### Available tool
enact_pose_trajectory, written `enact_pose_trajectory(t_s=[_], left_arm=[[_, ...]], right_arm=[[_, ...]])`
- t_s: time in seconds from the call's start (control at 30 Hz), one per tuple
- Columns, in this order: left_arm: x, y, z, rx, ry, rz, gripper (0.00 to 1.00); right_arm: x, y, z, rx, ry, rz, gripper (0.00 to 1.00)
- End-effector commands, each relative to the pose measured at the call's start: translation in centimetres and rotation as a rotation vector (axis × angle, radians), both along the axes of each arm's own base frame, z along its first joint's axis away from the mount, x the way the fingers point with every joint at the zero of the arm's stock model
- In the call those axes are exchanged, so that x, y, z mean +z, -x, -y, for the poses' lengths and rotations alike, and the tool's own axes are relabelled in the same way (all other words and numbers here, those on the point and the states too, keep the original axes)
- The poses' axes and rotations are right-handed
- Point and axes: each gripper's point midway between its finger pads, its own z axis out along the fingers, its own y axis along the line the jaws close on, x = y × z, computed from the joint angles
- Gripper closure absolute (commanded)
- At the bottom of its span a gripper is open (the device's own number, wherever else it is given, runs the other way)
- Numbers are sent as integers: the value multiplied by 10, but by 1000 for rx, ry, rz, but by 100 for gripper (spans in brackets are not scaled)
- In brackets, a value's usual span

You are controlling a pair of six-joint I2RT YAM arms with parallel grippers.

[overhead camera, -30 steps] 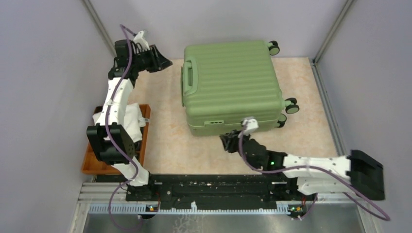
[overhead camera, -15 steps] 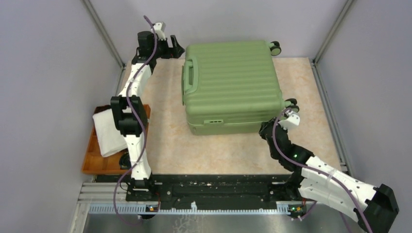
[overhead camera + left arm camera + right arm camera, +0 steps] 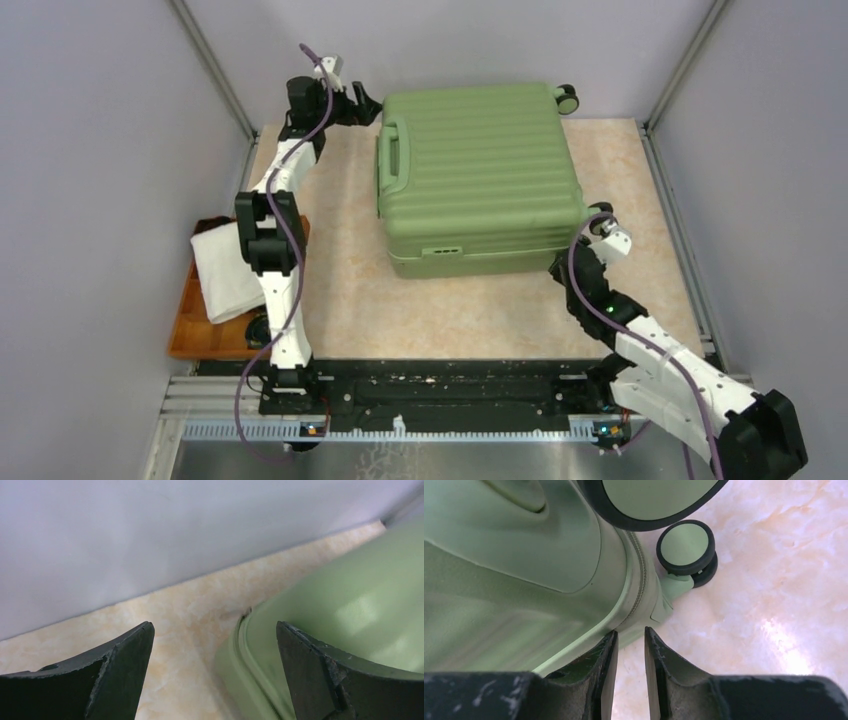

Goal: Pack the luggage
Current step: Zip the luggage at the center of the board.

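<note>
The luggage [image 3: 475, 175], a light-green ribbed hard-shell case, lies shut and flat on the table with its handle [image 3: 389, 155] facing left. My left gripper [image 3: 368, 108] is at its far left corner, open wide. In the left wrist view the left gripper [image 3: 214, 630] frames the luggage [image 3: 350, 605] corner seam and bare table, holding nothing. My right gripper [image 3: 558, 268] is low at the near right corner. In the right wrist view the right gripper [image 3: 630, 632] has a narrow empty gap, its left fingertip [image 3: 611, 640] against the luggage [image 3: 524, 570] shell edge.
An orange tray [image 3: 185, 335] with a folded white cloth [image 3: 225, 275] sits at the left edge by the left arm. Black wheels [image 3: 600, 215] stick out on the luggage's right side; one wheel [image 3: 686, 547] is just beyond my right fingers. Walls enclose the table closely.
The left arm moved closer to the luggage's far left corner and opened wide. The right arm swung from the front edge to the near right corner, jaws narrowing slightly.
</note>
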Motion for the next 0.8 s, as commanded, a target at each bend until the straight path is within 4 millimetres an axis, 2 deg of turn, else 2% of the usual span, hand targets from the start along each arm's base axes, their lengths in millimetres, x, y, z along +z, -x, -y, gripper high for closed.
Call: enact_pose_trajectory(t_s=[0.0, 0.1, 0.2, 0.23, 0.3, 0.33, 0.37, 0.43, 0.6, 0.7, 0.77], left_arm=[[-6, 85, 95, -564, 33, 30, 1], [-6, 136, 110, -767, -12, 127, 1], [5, 189, 124, -949, -62, 246, 1], [0, 209, 127, -1002, -61, 215, 1], [3, 232, 131, -1053, -84, 216, 1], [4, 237, 130, -1046, -101, 208, 1], [4, 237, 127, -1020, -118, 191, 1], [4, 216, 110, -893, -175, 153, 1], [27, 139, 34, -501, -124, 151, 1], [25, 113, 23, -395, -135, 158, 1], [16, 105, 31, -393, -121, 138, 1]], right_arm=[[27, -38, 19, -44, -12, 79, 73], [49, -60, 41, -81, 7, 111, 73], [64, -72, 61, -112, 19, 130, 73], [68, -74, 70, -132, 28, 132, 73], [69, -77, 80, -155, 29, 127, 73], [68, -78, 85, -167, 28, 121, 73], [67, -78, 89, -180, 25, 118, 72], [65, -77, 95, -198, 15, 115, 72], [56, -74, 105, -226, 7, 103, 72], [51, -75, 108, -231, 3, 93, 72], [49, -78, 109, -226, 3, 88, 72]])
